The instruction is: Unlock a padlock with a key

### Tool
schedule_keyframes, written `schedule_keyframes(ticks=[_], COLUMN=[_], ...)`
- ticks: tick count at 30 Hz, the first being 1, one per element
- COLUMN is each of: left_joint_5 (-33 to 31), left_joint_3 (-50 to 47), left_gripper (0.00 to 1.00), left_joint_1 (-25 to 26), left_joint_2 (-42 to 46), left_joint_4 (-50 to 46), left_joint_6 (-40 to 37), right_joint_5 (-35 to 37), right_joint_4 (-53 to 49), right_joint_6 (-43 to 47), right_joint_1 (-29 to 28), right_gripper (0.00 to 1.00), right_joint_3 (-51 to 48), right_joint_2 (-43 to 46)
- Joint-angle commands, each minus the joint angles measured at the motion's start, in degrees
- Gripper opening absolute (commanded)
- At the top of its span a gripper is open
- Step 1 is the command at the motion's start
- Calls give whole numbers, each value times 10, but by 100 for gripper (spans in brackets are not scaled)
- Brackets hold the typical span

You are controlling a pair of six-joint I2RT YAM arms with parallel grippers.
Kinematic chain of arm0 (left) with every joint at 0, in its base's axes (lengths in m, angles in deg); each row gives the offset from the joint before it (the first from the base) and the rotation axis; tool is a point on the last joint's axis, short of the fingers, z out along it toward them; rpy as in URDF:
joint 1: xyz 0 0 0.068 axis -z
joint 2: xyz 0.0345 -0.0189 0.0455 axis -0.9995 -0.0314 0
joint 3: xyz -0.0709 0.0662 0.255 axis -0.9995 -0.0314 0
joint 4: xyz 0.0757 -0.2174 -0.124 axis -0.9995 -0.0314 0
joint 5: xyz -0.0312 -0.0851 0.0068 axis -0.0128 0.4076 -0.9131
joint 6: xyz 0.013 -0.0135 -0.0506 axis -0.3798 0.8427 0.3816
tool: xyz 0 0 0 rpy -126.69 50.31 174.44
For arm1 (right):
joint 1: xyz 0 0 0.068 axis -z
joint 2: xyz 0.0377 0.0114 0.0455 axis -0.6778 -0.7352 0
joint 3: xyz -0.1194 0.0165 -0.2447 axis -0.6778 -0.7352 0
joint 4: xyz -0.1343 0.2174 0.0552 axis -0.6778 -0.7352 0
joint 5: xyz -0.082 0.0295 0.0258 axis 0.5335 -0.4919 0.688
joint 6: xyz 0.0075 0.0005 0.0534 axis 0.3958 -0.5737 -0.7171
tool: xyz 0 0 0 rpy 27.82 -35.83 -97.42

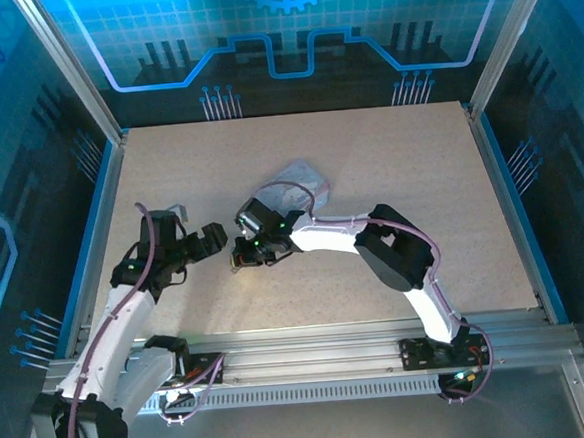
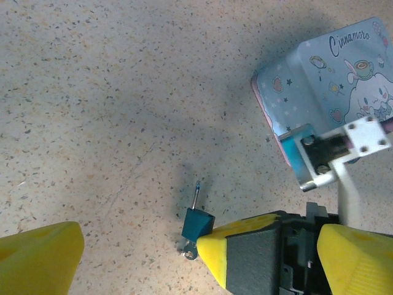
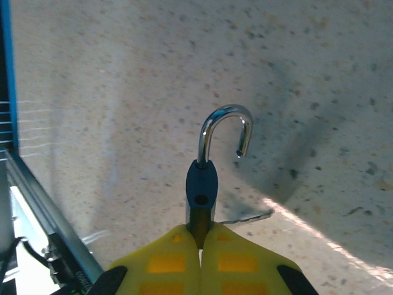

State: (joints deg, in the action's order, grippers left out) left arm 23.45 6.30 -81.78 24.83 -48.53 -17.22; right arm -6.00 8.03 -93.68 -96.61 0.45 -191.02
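The small blue padlock (image 3: 201, 183) stands upright between my right gripper's (image 3: 200, 236) yellow fingers, which are shut on its body. Its silver shackle (image 3: 225, 126) is swung open, the free end hanging clear of the empty hole in the body. From the left wrist, the padlock (image 2: 198, 224) sits at the tip of the right gripper's finger (image 2: 236, 243), and the key's (image 2: 189, 249) silver head pokes out beneath it. My left gripper (image 2: 199, 255) is open, its fingers (image 2: 37, 258) spread wide either side of the lock. From above, the left gripper (image 1: 211, 239) faces the right gripper (image 1: 242, 255).
A pale blue cartoon-printed tin (image 2: 331, 74) lies just behind the right wrist, also visible as the tin (image 1: 297, 181) from above. The right wrist's metal camera bracket (image 2: 331, 150) hangs in front of it. A blue-edged frame rail (image 3: 37, 203) borders the speckled table.
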Motion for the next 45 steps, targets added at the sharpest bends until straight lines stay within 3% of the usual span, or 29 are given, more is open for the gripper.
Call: schedule_keyframes(ticks=[1,8,13,18,24,26,28,34,38,42,45], left_joint_5=[-10,-7,-5,-14,-62,-61,-66,-116,-179,-203,-203], left_joint_3=[-11,-10,-1,10,-32,-45,-60,-116,-160,-200,-221], left_gripper=[99,99,99,99,99,99,99,99,99,99,99], left_joint_1=[-7,-7,-7,-6,-9,-9,-9,-9,-10,-11,-11], left_joint_2=[10,11,12,10,-14,-22,-25,-10,-14,-51,-92], left_joint_4=[-17,-13,-17,4,128,170,216,340,415,499,569], left_joint_6=[-7,-17,-28,-43,-80,-113,-142,-228,-246,-248,-251], right_joint_5=[19,65,102,159,288,325,342,375,426,423,417], right_joint_4=[-66,-137,-165,-163,-182,-185,-187,-144,4,110,144], right_joint_6=[17,57,89,142,206,221,228,259,336,427,437], right_joint_1=[11,15,15,14,41,67,110,265,316,345,373], right_gripper=[12,42,53,62,72,91,99,100,100,100,100], right_joint_3=[26,42,22,-47,-147,-188,-228,-367,-498,-576,-582], right_joint_2=[-13,11,73,199,372,429,485,642,720,711,671])
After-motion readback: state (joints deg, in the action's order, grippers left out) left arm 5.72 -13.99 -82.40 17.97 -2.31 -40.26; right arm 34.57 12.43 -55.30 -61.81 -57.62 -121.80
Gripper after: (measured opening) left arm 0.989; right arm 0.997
